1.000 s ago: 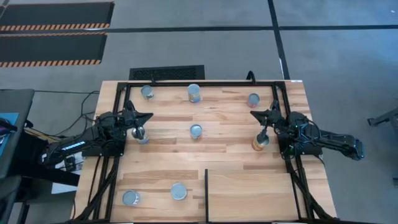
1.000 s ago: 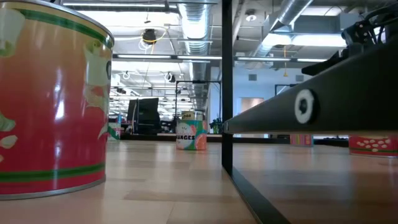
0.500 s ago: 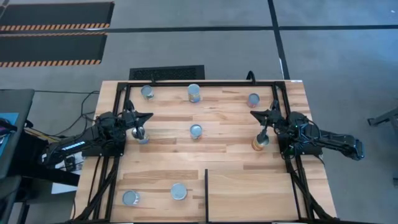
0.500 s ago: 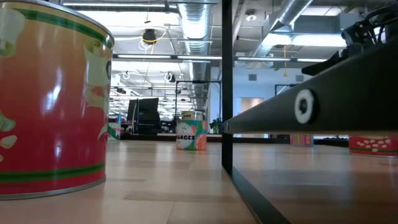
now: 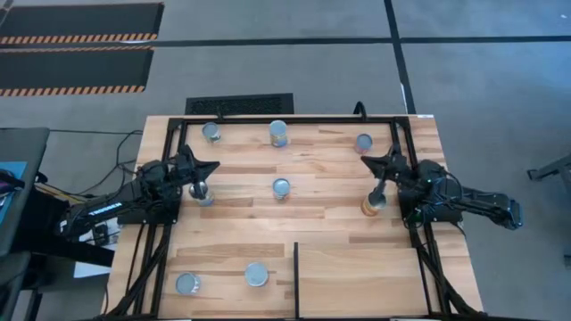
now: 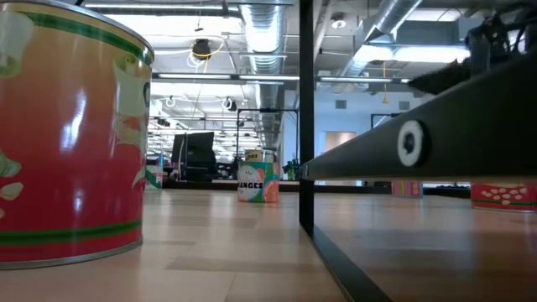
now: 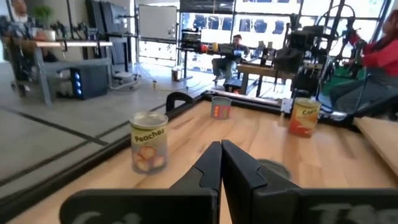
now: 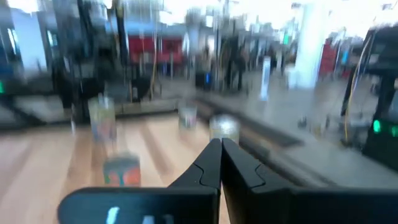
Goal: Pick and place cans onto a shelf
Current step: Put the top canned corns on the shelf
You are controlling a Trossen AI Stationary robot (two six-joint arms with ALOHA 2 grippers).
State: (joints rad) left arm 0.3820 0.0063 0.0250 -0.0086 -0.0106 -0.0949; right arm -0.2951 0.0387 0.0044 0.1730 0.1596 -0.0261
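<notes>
- The table [image 5: 339,178] fills the middle of the high view; the shelf [image 5: 357,281], the plank section right of the short black divider bar [image 5: 295,276] at lower centre, carries no can yet.
- Eight cans [image 5: 280,186] stand on the open wood: three along the top edge, one at centre, two at lower left, one by each arm.
- The right gripper [image 5: 373,166] at centre right has shifted slightly since half a second ago, beside the orange can [image 5: 372,205]; its fingers are pressed together, pinching nothing.
- The left gripper [image 5: 203,168] at centre left has barely moved, fingers likewise pressed together by a can [image 5: 203,192].
- Judgement: the left arm is still and the right is only starting to rise; no pick has begun.
</notes>
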